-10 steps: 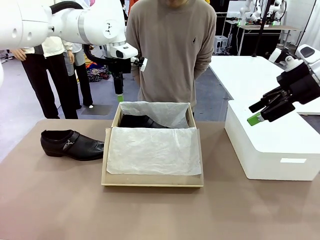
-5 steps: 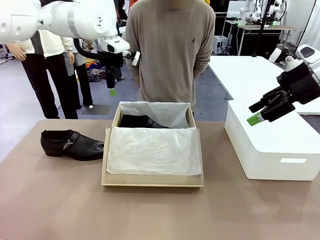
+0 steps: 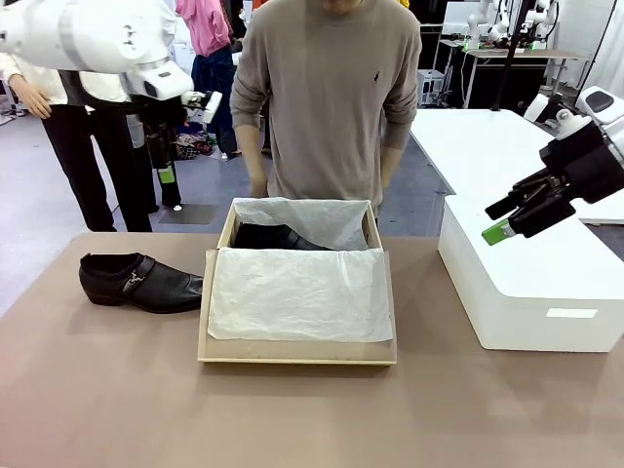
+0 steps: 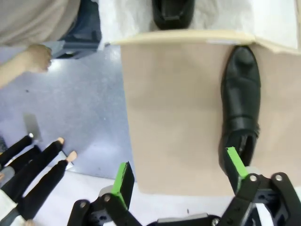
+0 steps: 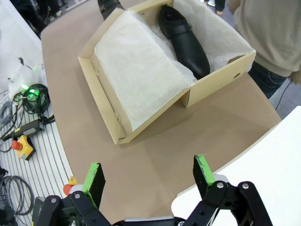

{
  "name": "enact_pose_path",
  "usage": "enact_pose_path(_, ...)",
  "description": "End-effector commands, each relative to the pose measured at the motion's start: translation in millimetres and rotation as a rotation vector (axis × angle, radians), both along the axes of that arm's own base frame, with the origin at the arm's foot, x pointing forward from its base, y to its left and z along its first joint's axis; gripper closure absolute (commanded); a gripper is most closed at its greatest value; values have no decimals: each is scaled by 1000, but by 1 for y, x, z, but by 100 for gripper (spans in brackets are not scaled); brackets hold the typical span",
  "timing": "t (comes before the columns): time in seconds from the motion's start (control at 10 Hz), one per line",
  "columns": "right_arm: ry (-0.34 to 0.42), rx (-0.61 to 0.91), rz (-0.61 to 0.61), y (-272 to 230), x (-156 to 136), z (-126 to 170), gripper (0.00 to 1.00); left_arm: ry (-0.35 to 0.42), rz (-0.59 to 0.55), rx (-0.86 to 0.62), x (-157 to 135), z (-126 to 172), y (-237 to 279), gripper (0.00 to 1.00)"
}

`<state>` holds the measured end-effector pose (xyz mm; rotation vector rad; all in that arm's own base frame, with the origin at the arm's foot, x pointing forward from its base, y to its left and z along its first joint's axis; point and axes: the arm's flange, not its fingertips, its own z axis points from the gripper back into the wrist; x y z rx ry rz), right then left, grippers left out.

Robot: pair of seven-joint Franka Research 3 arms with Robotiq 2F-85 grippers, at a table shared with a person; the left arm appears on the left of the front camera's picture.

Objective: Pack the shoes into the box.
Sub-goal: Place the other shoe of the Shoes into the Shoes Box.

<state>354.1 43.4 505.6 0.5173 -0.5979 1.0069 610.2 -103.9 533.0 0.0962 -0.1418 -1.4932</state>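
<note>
Clock set from the robot's side, 12 = the person's side.

Plain brown cardboard shoebox sits mid-desk, hinged flap lid folded open toward 6, w/ a white tissue paper sheet draped over it. One glossy black leather dress shoe lies inside the box, along the far wall. The other black buckle-strap shoe is on the tan desk at 9 of the box, toe just beside the box's L wall; can't tell if touching.

Box's far wall sits close to the desk's 12 edge, and a person in a beige sweater stands right behind it, so little room there. Wide bare desk at 6, more at 7-8 in front of the loose shoe. Narrow bare strip at 3, btw the box and a big white box.

L claw is up high at approx. 10-11, over the desk's far-L edge, pointing down, fingers spread wide, nothing in them. In its wrist view the desk edge and grey floor show below. R claw hangs at 3 above the white box, also spread wide and empty.
</note>
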Motion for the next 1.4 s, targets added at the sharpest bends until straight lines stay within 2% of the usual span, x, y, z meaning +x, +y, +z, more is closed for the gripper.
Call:
enact_pose_path(0.0,-21,25,20,-1,3,-1,0,-8,-79,-20,-26,-7,31,0)
enact_pose_path(0.2,-21,25,20,-1,3,-1,0,-24,-137,-25,-28,-11,52,0)
enact_pose_path(0.5,-21,25,20,-1,3,-1,0,1,-114,-55,-22,-17,53,0)
enact_pose_path(0.6,-21,25,20,-1,3,-1,0,-5,-120,-6,-20,-11,56,0)
enact_pose_path(1.3,-21,25,20,-1,3,-1,0,-5,-120,-6,-20,-11,56,0)
